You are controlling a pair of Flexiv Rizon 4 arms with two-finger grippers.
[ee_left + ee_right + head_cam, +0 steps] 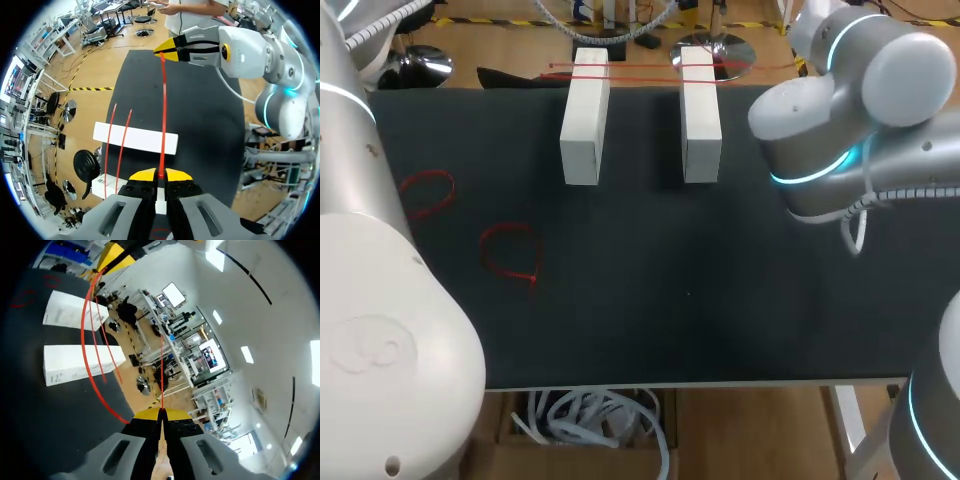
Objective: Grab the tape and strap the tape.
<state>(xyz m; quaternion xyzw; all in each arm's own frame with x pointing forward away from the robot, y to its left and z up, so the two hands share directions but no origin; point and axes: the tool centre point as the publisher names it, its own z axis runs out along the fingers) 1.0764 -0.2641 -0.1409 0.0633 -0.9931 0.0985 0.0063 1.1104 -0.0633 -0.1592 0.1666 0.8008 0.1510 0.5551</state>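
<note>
Left gripper: our left gripper (160,174) is pinched narrow, both yellow tips closed on the red tape (163,115).
Right gripper: our right gripper (161,413) is pinched just as tight on the tape, with a thin strand leaving its tips straight ahead.
Axis: in the left wrist view the tape runs in a straight line from our left tips ahead to our right gripper's tips, so its long axis lies hand to hand.
Crossing: that strand passes over a white block (135,139); we cannot tell whether it touches it. Two more red strands cross the block just beside it.
On the table: from the head view the tape shows as red lines across the far ends of the two white blocks (585,130), near the far edge of the table (670,300).
Nearer arm: neither, since each holds the tape.
Next move, as we judge it: bringing its two ends together would make the strap into a loop.
Aside: two red loops (510,250) lie well apart, towards our left.
</note>
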